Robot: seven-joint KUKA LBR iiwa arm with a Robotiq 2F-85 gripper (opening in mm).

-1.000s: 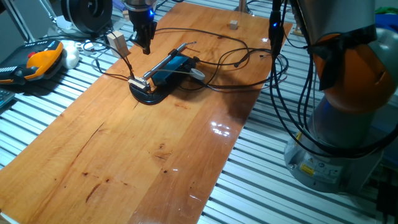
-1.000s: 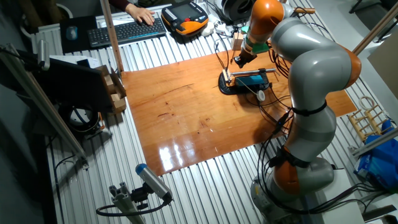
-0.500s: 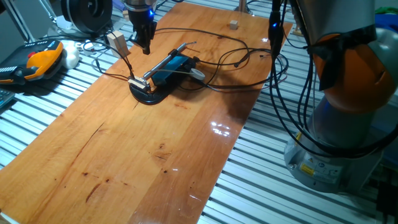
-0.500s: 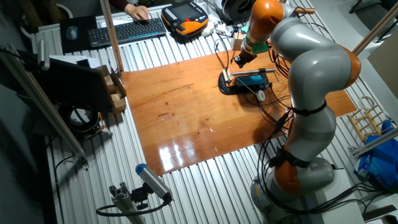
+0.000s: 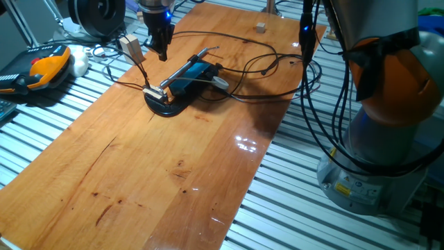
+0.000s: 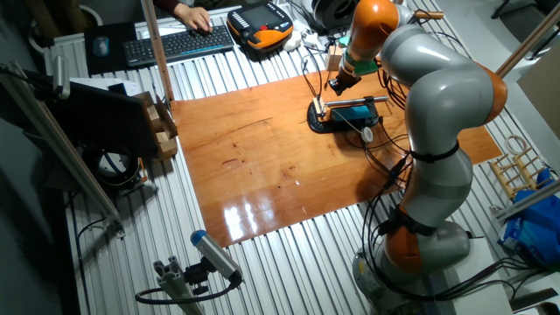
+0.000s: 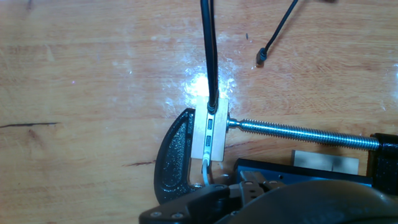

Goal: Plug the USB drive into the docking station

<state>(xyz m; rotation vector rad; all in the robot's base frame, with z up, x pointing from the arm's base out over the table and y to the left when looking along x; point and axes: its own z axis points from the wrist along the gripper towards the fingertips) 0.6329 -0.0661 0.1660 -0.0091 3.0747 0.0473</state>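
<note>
Nothing moved; pale cable [image 7: 208,56] crosses docking station [image 5: 191,73].

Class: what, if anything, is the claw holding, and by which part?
It cannot be told: the claw hangs near the docking station, its tips too dark and small to show any hold.

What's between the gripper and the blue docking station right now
In one fixed view the clamp's metal screw rod separates the gripper from the docking station; a thin black cable runs just beside that gap.
</note>
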